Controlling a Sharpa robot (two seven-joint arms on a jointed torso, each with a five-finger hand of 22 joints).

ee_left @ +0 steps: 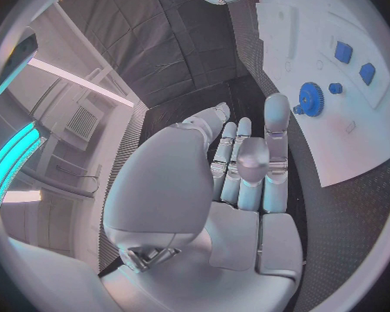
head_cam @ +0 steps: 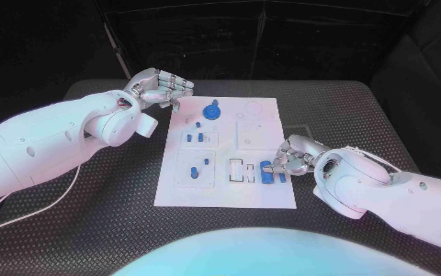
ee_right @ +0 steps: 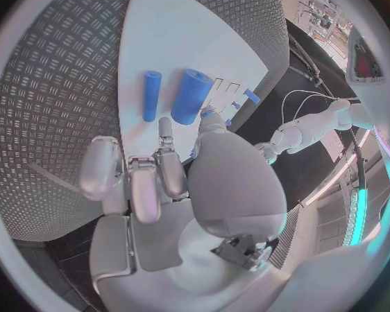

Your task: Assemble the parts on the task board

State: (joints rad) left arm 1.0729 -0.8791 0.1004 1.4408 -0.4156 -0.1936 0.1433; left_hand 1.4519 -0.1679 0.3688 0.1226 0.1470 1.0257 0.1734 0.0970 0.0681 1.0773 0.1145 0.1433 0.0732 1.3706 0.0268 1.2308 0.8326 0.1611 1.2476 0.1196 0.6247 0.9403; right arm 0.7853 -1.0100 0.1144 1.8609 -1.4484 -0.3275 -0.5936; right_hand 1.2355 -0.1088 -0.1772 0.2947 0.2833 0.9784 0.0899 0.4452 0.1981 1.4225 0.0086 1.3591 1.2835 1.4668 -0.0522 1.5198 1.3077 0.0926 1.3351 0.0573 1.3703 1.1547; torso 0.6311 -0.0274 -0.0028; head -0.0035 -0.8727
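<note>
**Hands at opposite edges of the task board**

Table, black with a ribbed mat, carries the white task board lying flat in its middle. The left hand hovers off the board's far left corner, fingers curled in on nothing; the left wrist view shows them folded toward the palm with nothing between them. The right hand sits at the board's near right edge, fingers bent down toward the surface. In the right wrist view its fingertips are just short of two blue cylinders, a thick one and a thin one, lying side by side on the board; whether they touch cannot be told, and nothing is held. A blue gear stands at the board's far end near the left hand. Smaller blue parts lie in the left half of the board, with another nearer the robot.
</note>
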